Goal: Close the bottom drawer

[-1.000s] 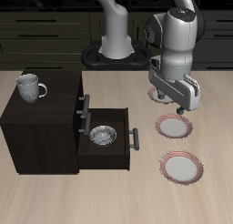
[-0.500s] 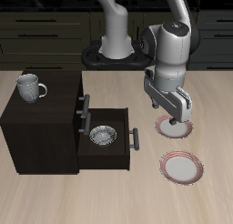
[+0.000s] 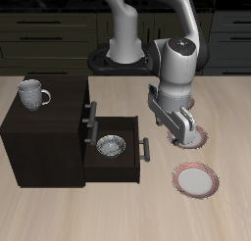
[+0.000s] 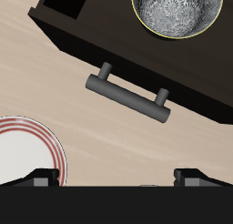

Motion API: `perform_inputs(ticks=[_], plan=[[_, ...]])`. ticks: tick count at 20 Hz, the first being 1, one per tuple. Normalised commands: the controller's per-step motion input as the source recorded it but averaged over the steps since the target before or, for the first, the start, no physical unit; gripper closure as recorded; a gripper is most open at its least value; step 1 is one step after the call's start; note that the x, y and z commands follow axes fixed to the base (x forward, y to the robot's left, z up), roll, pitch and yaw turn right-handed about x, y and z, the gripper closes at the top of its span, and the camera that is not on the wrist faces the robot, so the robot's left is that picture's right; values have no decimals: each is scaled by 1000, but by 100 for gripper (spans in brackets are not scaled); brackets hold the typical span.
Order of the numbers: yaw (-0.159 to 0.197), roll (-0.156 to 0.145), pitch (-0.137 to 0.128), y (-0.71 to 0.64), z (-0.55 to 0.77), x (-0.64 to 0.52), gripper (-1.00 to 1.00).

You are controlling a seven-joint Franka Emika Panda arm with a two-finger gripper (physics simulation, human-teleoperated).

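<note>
Since one second ago your arm has come down and moved toward the cabinet: the claw was above the middle plate, and now it hangs low, just in front of the open drawer, with the middle plate partly hidden behind it. Nothing else on the desk has shifted.

The bottom drawer is pulled out from the dark wooden cabinet, and inside it sits a small metal bowl with a yellow rim. Its grey bar handle points toward the two nearer plates. In the wrist view the handle lies just ahead of the claw, and the drawer front is still apart from the fingertips. The fingers stand wide apart, and nothing is between them.

I judge that you are in the approach step, and the push has not yet begun. For the next move you need no grasp. Bring the claw a little lower and closer until it touches the flat front or the handle, then push straight toward the cabinet, along the line of the drawer. Keep the push centred, because a push at one end could turn the small cabinet on the desk. The white mug on top of the cabinet and the nearest plate stay out of your path.
</note>
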Motion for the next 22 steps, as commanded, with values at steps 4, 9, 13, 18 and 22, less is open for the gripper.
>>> perform_inputs(ticks=[4,9,13,18,22], plan=[[-13,-24,-11,-202,-175,-24,-100],[-42,5,31,-128,-282,-28,-100],[-30,1,13,-90,-219,-63,-100],[-28,11,42,-42,-353,-30,-100],[-24,9,5,-71,-105,21,-100]])
